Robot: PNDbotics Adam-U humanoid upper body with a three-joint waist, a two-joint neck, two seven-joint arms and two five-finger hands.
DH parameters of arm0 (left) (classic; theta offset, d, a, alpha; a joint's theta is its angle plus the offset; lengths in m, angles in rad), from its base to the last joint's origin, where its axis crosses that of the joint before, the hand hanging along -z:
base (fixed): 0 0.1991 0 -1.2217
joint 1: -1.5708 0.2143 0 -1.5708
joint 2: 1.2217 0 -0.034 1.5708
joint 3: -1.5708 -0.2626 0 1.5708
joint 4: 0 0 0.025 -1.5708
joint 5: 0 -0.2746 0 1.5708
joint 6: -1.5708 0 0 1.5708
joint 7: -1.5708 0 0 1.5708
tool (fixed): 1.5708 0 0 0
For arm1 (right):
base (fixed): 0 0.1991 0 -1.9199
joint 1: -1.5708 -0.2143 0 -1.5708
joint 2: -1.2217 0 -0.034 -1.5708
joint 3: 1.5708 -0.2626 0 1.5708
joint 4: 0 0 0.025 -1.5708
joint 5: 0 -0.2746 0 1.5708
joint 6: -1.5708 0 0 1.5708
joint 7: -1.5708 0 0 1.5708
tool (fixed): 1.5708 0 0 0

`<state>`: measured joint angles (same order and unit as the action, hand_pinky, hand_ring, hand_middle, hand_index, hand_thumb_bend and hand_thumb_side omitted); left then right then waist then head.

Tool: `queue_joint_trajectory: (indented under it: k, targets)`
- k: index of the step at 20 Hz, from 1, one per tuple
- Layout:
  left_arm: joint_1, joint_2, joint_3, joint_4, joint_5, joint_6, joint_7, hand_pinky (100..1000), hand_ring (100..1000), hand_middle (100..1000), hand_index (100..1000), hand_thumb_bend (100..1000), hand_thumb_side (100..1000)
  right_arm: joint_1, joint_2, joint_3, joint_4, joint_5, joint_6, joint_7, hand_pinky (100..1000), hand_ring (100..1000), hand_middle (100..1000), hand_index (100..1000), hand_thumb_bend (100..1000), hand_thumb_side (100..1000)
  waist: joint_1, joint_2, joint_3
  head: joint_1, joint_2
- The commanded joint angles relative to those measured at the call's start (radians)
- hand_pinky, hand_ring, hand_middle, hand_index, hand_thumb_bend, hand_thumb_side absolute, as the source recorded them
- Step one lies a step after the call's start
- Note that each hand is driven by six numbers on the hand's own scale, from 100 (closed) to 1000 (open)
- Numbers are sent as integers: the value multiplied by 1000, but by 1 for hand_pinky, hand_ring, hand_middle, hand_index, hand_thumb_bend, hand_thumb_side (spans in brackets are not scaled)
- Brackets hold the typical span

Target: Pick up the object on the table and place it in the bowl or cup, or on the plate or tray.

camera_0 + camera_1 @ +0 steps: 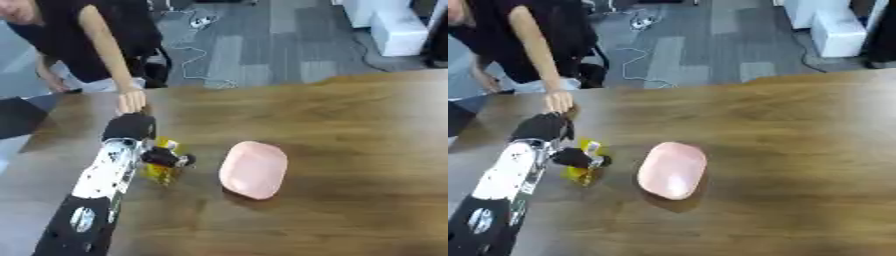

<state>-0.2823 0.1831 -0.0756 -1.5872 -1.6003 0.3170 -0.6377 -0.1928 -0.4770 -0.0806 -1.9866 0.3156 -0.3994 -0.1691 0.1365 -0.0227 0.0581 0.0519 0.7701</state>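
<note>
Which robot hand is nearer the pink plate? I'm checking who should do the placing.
Left. The left hand is beside the pink plate, to its left, fingers curled around a yellow object. The right hand shows in neither view.

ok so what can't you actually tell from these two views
- What the yellow object is: blurred in both views and partly covered by the left hand.
- The right hand: in neither view.
- The pink tray: its exact depth.
- What the person's hand is touching: the robot's hand blocks it.
</note>
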Motion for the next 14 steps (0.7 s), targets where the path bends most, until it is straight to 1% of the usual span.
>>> queue_joint_trajectory:
  k: [1, 5, 9, 12, 13, 14]
  targets:
    - [-16, 14, 19, 45, -12, 21, 27, 286, 503, 570, 649, 711, 748, -12, -19, -5, -13, -5, -1, -1, 100, 180, 269, 692, 143, 1000, -5, -6, 2, -5, 0]
    - [-23, 14, 22, 120, -6, 36, 73, 300, 506, 575, 650, 711, 747, -11, -19, -5, -13, -4, -2, 0, 100, 179, 267, 690, 145, 1000, -6, -3, 3, -8, 0]
    - [-28, 13, 22, 156, 3, 40, 94, 307, 504, 574, 648, 708, 749, -10, -19, -5, -13, -3, -2, 1, 100, 180, 266, 687, 144, 1000, -7, -4, 4, -11, 0]
    - [-29, 14, 23, 170, 4, 42, 107, 306, 499, 568, 638, 665, 757, -12, -19, -6, -13, -4, -2, -1, 100, 181, 268, 684, 141, 1000, -7, -5, 2, -16, 0]
    - [-30, 14, 23, 173, 4, 43, 112, 307, 501, 569, 640, 676, 755, -12, -19, -7, -13, -4, -1, -2, 100, 182, 268, 684, 147, 1000, -7, -6, 0, -17, 0]
    - [-32, 15, 25, 175, 2, 46, 119, 302, 494, 563, 636, 616, 766, -12, -19, -8, -13, -4, -1, -3, 100, 183, 269, 683, 139, 1000, -8, -7, -2, -21, 0]
